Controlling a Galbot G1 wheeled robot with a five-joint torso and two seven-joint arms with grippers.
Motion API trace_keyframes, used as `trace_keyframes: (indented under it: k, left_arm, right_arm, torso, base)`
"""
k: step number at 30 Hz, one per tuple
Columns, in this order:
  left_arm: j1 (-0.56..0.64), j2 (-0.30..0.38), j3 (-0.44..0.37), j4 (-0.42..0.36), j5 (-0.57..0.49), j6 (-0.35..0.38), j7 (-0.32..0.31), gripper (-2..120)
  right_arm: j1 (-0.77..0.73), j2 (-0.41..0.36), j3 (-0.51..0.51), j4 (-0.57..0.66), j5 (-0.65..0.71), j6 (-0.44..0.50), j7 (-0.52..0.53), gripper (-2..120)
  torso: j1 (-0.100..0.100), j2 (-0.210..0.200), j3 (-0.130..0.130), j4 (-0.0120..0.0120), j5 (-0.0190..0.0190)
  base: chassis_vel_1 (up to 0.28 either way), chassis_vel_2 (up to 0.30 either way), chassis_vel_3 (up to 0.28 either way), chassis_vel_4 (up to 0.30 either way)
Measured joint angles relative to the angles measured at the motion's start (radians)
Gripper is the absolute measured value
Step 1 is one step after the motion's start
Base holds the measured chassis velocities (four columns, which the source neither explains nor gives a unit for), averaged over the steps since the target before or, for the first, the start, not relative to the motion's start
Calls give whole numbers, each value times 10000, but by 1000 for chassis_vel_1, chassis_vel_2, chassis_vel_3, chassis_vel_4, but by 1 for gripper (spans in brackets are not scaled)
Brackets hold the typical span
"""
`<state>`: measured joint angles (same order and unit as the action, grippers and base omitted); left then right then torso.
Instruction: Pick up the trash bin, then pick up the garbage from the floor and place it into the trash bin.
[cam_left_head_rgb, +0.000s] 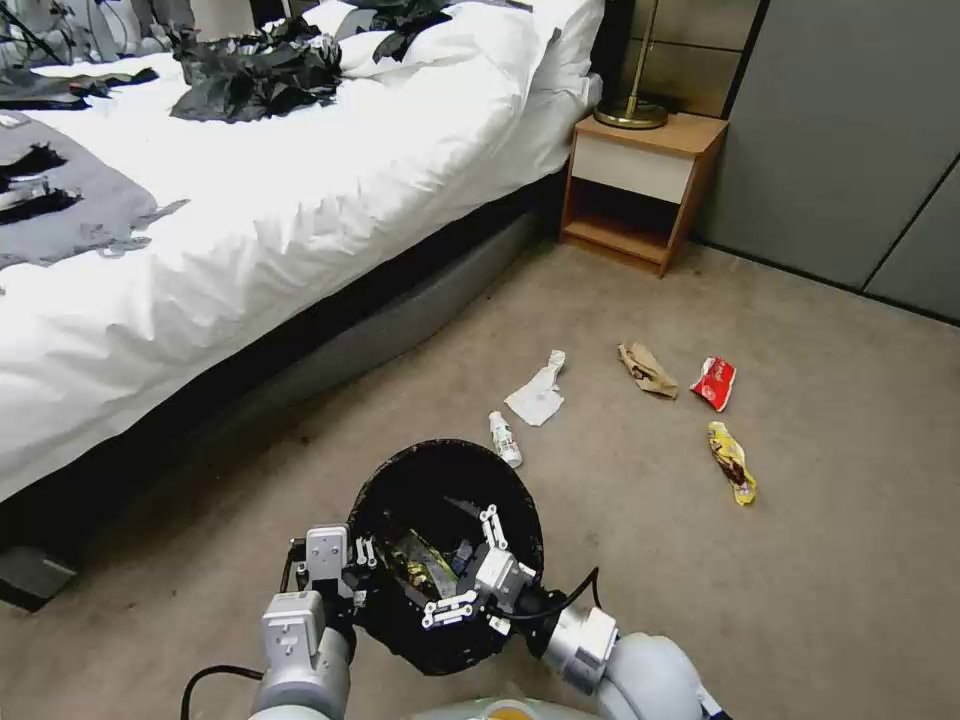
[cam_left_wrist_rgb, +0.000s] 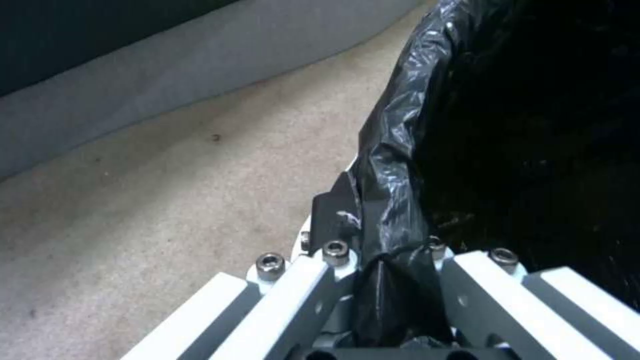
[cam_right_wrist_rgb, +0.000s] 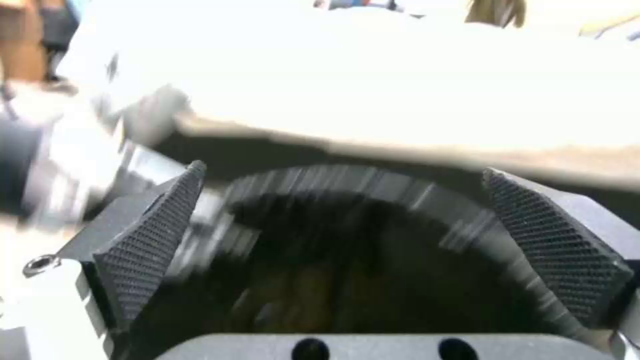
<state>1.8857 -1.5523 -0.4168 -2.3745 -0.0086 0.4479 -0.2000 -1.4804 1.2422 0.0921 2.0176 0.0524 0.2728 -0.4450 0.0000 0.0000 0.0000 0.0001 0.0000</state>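
The left gripper was clamped on the rim of the trash bin, which it held low in front of the robot. The right gripper hung over the bin's mouth, fingers spread and empty. A wrapper lay inside, in plain view against the dark liner. To do this step well, lift clear before heading to the bottle and tissue.
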Motion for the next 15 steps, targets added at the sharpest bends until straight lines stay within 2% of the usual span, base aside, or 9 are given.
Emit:
trace_keyframes:
  k: [2, 4, 7, 8, 10, 11, 15]
  left_arm:
    - [-41, 4, -111, 90, -6, -45, 22, 1]
    - [-43, 4, -120, 99, -6, -50, 25, 1]
    - [-59, 13, -314, 228, -24, -177, 91, 1]
    - [-59, 13, -314, 228, -24, -177, 91, 1]
    - [-44, 37, -432, 238, -17, -308, 243, 1]
    - [-40, 48, -456, 237, -15, -360, 294, 1]
    - [-50, 62, -539, 237, -30, -485, 407, 1]
  right_arm:
    - [-188, 42, 252, 738, -1, 79, 573, 100]
    - [-210, 51, 278, 809, -12, 81, 645, 100]
    - [-762, 365, 916, 1915, -476, 80, 2546, 100]
    - [-762, 365, 916, 1915, -476, 80, 2546, 100]
    - [-1354, 547, 1220, 2134, -504, -2, 3972, 100]
    - [-1635, 596, 1343, 2155, -481, 19, 4320, 100]
    - [-2271, 730, 1670, 2117, -562, 309, 4854, 100]
  torso:
    - [-1, 0, 0, 0, 0]
    - [-1, 0, 0, 0, 0]
    - [-1, 0, 0, 0, 0]
    - [-1, 0, 0, 0, 0]
    - [-1, 0, 0, -1, 2]
    - [-1, 0, 0, -1, 2]
    - [-1, 1, 0, -3, -1]
  base:
    - [0, 0, 0, 0]
    - [0, 0, 0, 0]
    - [0, 0, 0, 0]
    - [0, 0, 0, 0]
    - [0, 0, 0, 0]
    - [0, 0, 0, 0]
    - [0, 0, 0, 0]
